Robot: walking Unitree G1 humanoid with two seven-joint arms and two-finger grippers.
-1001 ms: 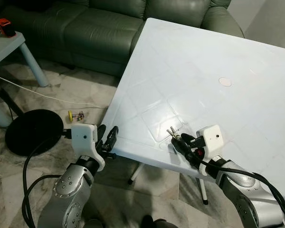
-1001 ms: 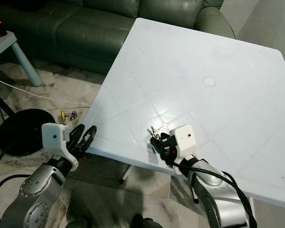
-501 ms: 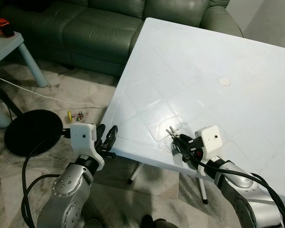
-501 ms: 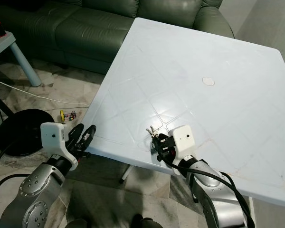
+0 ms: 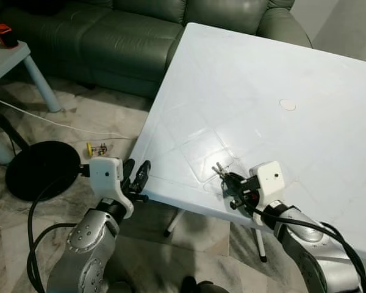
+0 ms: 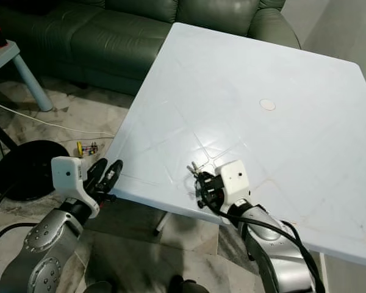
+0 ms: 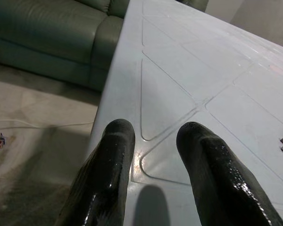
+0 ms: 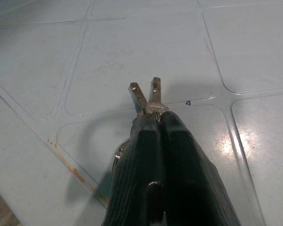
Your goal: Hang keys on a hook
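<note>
The right end effector (image 8: 153,123) has its two long black fingers pressed together on a small bunch of silver metal keys (image 8: 147,95), whose two blades stick out past the fingertips in a narrow V; part of a metal key ring (image 8: 119,153) shows beside the fingers. In the head views this right end effector (image 5: 227,182) sits low over the near part of the white plastic table (image 5: 256,79), close to its front edge, with the keys (image 5: 219,169) held just above or at the tabletop; whether they touch it cannot be told. The left end effector (image 5: 138,178) is beside the table's near left corner, at edge height, and its left wrist view shows the two black fingers (image 7: 108,160) spread apart with nothing between them, pointing along the tabletop. A small round pale disc (image 5: 288,104) lies well apart from the keys, further back on the table. Behind the table stands a dark green leather sofa (image 5: 104,36). On the marble-tiled floor to the left are a round black base (image 5: 39,168), a white cable (image 5: 55,124) and a small yellow-and-metal object (image 5: 96,148), and a pale blue side table (image 5: 15,58) stands at the far left.
</note>
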